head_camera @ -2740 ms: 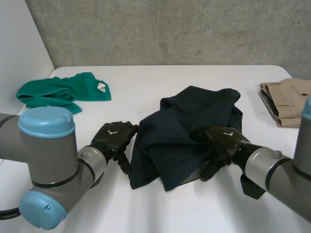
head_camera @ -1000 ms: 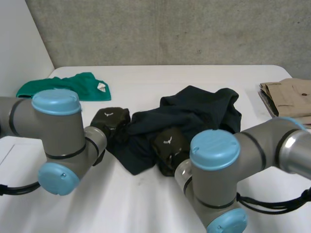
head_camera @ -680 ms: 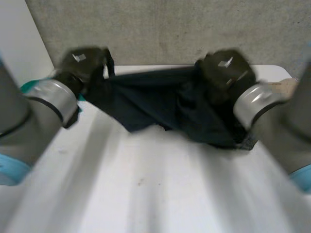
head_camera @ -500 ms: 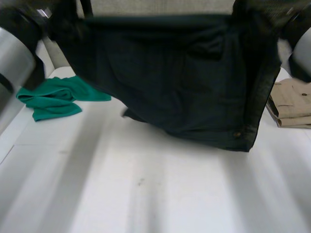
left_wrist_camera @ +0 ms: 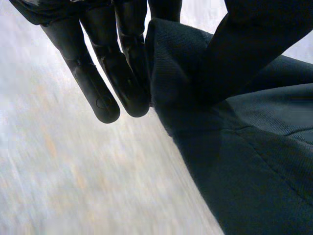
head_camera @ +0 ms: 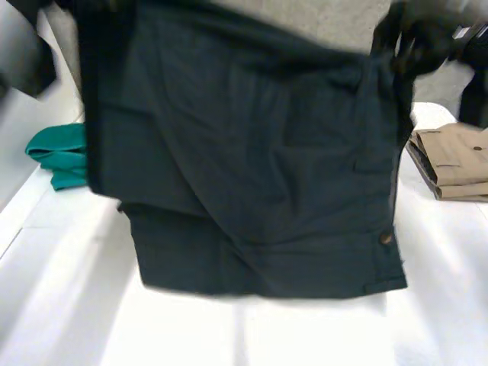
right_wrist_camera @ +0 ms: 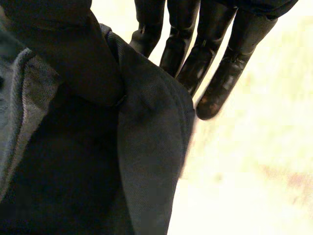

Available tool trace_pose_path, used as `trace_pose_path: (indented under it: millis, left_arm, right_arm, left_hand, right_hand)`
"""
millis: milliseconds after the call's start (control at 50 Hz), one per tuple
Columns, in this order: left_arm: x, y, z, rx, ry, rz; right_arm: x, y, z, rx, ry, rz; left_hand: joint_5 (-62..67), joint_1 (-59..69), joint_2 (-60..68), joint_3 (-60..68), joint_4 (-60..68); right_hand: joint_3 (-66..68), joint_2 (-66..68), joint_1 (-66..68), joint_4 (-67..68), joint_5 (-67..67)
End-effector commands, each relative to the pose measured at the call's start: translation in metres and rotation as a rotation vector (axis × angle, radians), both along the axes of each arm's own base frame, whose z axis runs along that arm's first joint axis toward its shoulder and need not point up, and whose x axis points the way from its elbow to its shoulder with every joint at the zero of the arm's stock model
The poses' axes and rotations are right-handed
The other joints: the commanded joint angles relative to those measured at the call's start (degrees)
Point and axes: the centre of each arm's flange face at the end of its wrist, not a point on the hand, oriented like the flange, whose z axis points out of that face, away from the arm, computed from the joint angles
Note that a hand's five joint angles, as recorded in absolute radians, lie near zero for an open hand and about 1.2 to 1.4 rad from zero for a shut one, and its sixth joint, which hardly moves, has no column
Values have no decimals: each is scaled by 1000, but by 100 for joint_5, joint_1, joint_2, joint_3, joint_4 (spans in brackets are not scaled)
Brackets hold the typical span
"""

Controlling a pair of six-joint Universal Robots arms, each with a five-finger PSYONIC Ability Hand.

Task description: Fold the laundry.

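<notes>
Green cloth point(head_camera: 53, 152): lies crumpled on the white table point(head_camera: 305, 335), below the left hand's side and partly hidden behind the garment's left edge.
Left hand point(left_wrist_camera: 112, 63): grips the garment. In the left wrist view, straight fingers point(left_wrist_camera: 93, 83) lie against one face of a top corner, and the thumb point(left_wrist_camera: 254, 34) presses the fabric against them from the other face.
Garment point(head_camera: 252, 175): dark navy, held up in the air between the two hands and spread wide. It hangs down from both hands like a curtain in front of the table, its top edge sagging a little between them. A second layer shows lower down at the left. The fabric runs down from the left hand's pinch point(left_wrist_camera: 244, 161) and from the right hand's pinch point(right_wrist_camera: 98, 171).
Button point(head_camera: 386, 239): small and pale, on the garment's right edge, well below the right hand.
Right hand point(head_camera: 415, 38): grips the garment's other top corner. In the right wrist view, the thumb point(right_wrist_camera: 63, 49) clamps a fold of fabric against the fingers point(right_wrist_camera: 190, 44), whose tips stick out past the fold.
Beige cloth point(head_camera: 454, 160): folded flat on the table, below the right hand and just beyond the garment's right edge.
</notes>
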Motion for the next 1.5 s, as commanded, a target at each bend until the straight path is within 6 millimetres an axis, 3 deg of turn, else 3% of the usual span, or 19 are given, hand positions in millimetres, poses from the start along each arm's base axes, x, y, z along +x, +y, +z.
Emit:
trace_pose_path:
  millis: [20, 60, 140, 180, 200, 220, 240, 260, 400, 500, 600, 720, 820, 900, 980, 1140, 1220, 1300, 1500]
  left_arm:
    - [-26, -87, -86, 143, -101, 36]
    - [-38, -111, -107, 130, -115, 36]
    - [-54, -136, -120, 65, -108, 31]
    - [-58, -143, -122, 38, -99, 30]
    - [-61, -147, -125, 17, -95, 31]
    - [-62, -149, -124, 0, -92, 34]
    - [-63, -151, -125, -11, -89, 37]
    - [-65, -152, -125, -23, -88, 38]
    - [-55, -155, -134, -11, -104, 106]
    - [-44, -135, -153, 79, -149, 117]
    - [-26, -87, -171, 197, -212, 103]
    - [-7, -23, -196, 358, -303, 66]
    - [-3, 43, -219, 479, -392, -23]
    - [1, 71, -232, 555, -445, -63]
    - [6, 84, -243, 633, -487, -75]
    - [5, 83, -270, 732, -552, -82]
    - [2, 72, -280, 744, -564, -71]
    - [-2, 56, -280, 711, -535, -47]
    - [-16, 28, -277, 588, -464, -26]
  right_arm:
    - [12, -68, -86, 135, 46, -34]
    - [16, -91, -101, 101, 47, -72]
    - [27, -118, -105, -31, 20, -143]
    - [30, -127, -110, -78, 13, -176]
    - [31, -133, -112, -123, 1, -211]
    - [30, -137, -114, -139, 2, -232]
    - [29, -139, -114, -147, 2, -247]
    - [28, -140, -115, -150, 7, -261]
    - [30, -124, -122, -122, 233, -305]
    - [24, -91, -102, -101, 406, -308]
    - [16, -49, -106, -31, 516, -235]
    - [8, 9, -137, 64, 651, -76]
    - [2, 57, -150, 126, 692, 29]
    - [-3, 77, -159, 175, 698, 59]
    - [-9, 92, -167, 206, 707, 63]
    - [-19, 97, -190, 247, 687, 66]
    - [-19, 84, -204, 215, 670, 52]
    - [-19, 69, -215, 172, 663, 24]
    - [-14, 50, -226, 118, 653, 7]
  left_hand:
    - [1342, 1613, 1158, 1170, 1135]
    - [1342, 1613, 1158, 1170, 1135]
    - [1228, 1499, 1044, 1056, 1020]
    - [-580, -309, -764, -751, -787]
    - [-3687, -3416, -3871, -3859, -3895]
    - [-5567, -5296, -5751, -5739, -5774]
    - [-5658, -5387, -5842, -5830, -5865]
    - [-5289, -5018, -5473, -5461, -5496]
    - [-5658, -5387, -5842, -5830, -5865]
    - [-5658, -5387, -5842, -5830, -5865]
    - [-5502, -5231, -5686, -5674, -5709]
    - [-4730, -4459, -4914, -4902, -4938]
    - [-3083, -2813, -3268, -3255, -3291]
    - [-1956, -1685, -2140, -2128, -2164]
    - [-1633, -1362, -1817, -1805, -1841]
    - [-1900, -1629, -2084, -2071, -2107]
    - [-3058, -2788, -3243, -3230, -3266]
    - [-3565, -3294, -3749, -3737, -3773]
    - [-3567, -3296, -3751, -3739, -3775]
  right_hand:
    - [1223, 1218, 2261, 1256, 1405]
    - [1223, 1218, 2261, 1256, 1405]
    - [1223, 1218, 2261, 1256, 1405]
    - [1223, 1218, 2261, 1256, 1405]
    - [862, 857, 1901, 895, 1044]
    - [-1739, -1744, -701, -1706, -1557]
    - [-3930, -3935, -2892, -3897, -3748]
    - [-5777, -5782, -4739, -5744, -5595]
    - [-5777, -5782, -4739, -5744, -5595]
    - [-5777, -5782, -4739, -5744, -5595]
    - [-5777, -5782, -4739, -5744, -5595]
    - [-5771, -5776, -4733, -5738, -5589]
    - [-4329, -4334, -3290, -4296, -4147]
    - [-3266, -3271, -2228, -3233, -3084]
    - [-2375, -2380, -1337, -2342, -2193]
    - [-1933, -1938, -894, -1900, -1751]
    - [-3305, -3310, -2266, -3272, -3123]
    - [-4722, -4727, -3683, -4689, -4540]
    - [-4474, -4479, -3435, -4441, -4292]
